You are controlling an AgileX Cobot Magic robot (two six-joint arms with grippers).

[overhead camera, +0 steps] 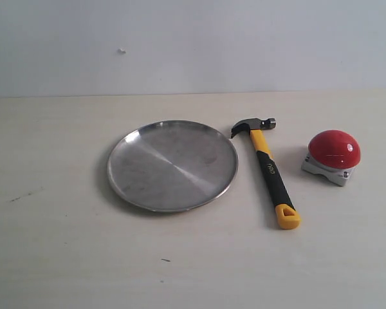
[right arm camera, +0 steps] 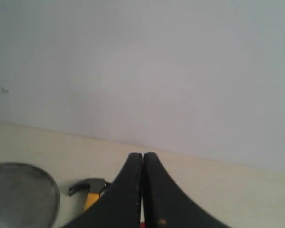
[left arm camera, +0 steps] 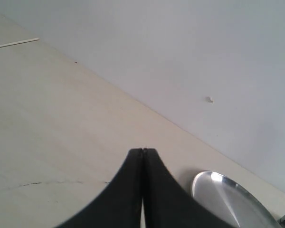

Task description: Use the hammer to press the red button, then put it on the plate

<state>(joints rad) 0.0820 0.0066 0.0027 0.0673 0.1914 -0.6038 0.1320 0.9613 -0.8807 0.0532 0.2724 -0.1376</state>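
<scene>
Pale tabletop (overhead camera: 51, 257) carrying the plate (overhead camera: 172, 165), the hammer (overhead camera: 268, 168) lying flat just beside it, and the red button (overhead camera: 334, 149) near the hammer's other side. Left tool (left arm camera: 143, 151) and right tool (right arm camera: 143, 155) are both pressed together, pinching nothing.

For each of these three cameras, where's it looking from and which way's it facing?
Exterior view: seems raised before the table, facing down toward the wall at the round silver metal plate, yellow-and-black claw hammer and red dome button; no robot parts.
Left wrist view: on the left arm, looking past the shut black left gripper across the table.
Right wrist view: on the right arm, past the shut right gripper toward the wall.
Shared: the plate shows in all three.
</scene>
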